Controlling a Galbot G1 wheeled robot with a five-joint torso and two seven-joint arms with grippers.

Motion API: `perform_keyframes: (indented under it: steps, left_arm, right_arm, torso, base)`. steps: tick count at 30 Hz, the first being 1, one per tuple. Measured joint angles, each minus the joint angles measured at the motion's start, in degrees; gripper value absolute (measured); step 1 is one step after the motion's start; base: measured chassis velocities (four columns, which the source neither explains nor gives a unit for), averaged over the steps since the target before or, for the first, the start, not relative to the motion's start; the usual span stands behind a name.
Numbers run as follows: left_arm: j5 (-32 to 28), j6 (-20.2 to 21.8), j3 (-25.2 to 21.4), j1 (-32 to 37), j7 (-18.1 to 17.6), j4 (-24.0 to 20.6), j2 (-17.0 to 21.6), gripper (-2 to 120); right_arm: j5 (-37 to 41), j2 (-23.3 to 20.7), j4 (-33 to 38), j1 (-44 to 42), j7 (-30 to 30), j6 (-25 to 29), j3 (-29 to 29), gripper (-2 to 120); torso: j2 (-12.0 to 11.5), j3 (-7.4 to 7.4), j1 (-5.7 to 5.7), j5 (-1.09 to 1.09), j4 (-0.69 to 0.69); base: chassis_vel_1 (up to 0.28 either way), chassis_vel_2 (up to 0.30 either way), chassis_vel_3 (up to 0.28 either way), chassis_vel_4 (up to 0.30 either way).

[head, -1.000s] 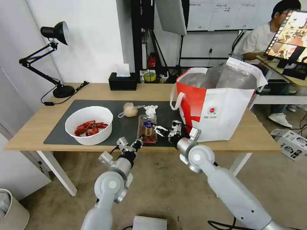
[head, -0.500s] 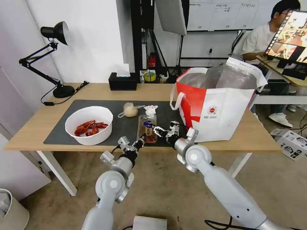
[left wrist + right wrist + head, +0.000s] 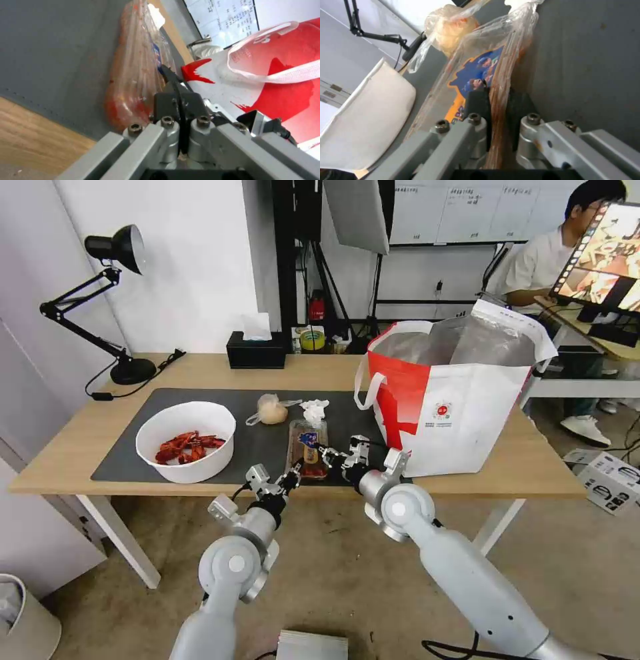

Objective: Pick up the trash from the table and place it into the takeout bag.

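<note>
At the centre of the head view, on the dark grey mat (image 3: pixel 267 443) of the light-wood counter (image 3: pixel 200 370), lies the soft clear plastic packet (image 3: pixel 307 447) of reddish-orange food, its top bearing a blue and orange label whose writing is too small to read. The right gripper (image 3: pixel 498 106) is closing its jaws on the packet's edge, the thin plastic between them. The left gripper (image 3: pixel 173 80) sits at the packet's near end just beside it, jaws pressed together with nothing between them. Above the packet in the frame are the knotted clear bag (image 3: pixel 270 410) with a beige lump and the crumpled white tissue (image 3: pixel 315 409); the white bowl (image 3: pixel 187 440) of crayfish shells is at the left of the mat. At the right stands the takeout bag (image 3: pixel 453 400), white with red panels, foil lining and a round red logo with unreadable print beneath. Upper left, a black desk lamp (image 3: pixel 100 300) stands before a white wall; a black tissue box (image 3: pixel 255 352) sits at the counter's far edge
</note>
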Motion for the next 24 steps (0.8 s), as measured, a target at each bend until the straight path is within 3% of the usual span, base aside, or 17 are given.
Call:
perform_keyframes:
  steps: [4, 18, 24]
  left_arm:
    - [0.0, 0.0, -0.1, 0.1, 0.0, 0.0, 0.0, 0]
    - [2.3, -0.1, -1.4, 1.5, 1.8, -2.1, 1.0, 0]
    - [5.8, -1.3, -3.2, 3.5, 4.4, -4.6, 3.0, 22]
  right_arm:
    - [0.0, 0.2, 0.0, 0.0, 0.2, 0.0, 0.0, 0]
    - [-0.2, 0.4, 1.1, -0.8, 1.1, 0.1, 0.3, 0]
    - [-0.2, 0.4, 1.8, -0.8, 1.7, 0.2, 0.3, 0]
  torso:
    - [0.0, 0.00, 0.00, 0.00, 0.00]
    - [0.0, 0.00, 0.00, 0.00, 0.00]
    - [0.0, 0.00, 0.00, -0.01, 0.00]
  base:
    - [0.000, 0.000, 0.000, 0.000]
    - [0.000, 0.000, 0.000, 0.000]
    - [0.000, 0.000, 0.000, 0.000]
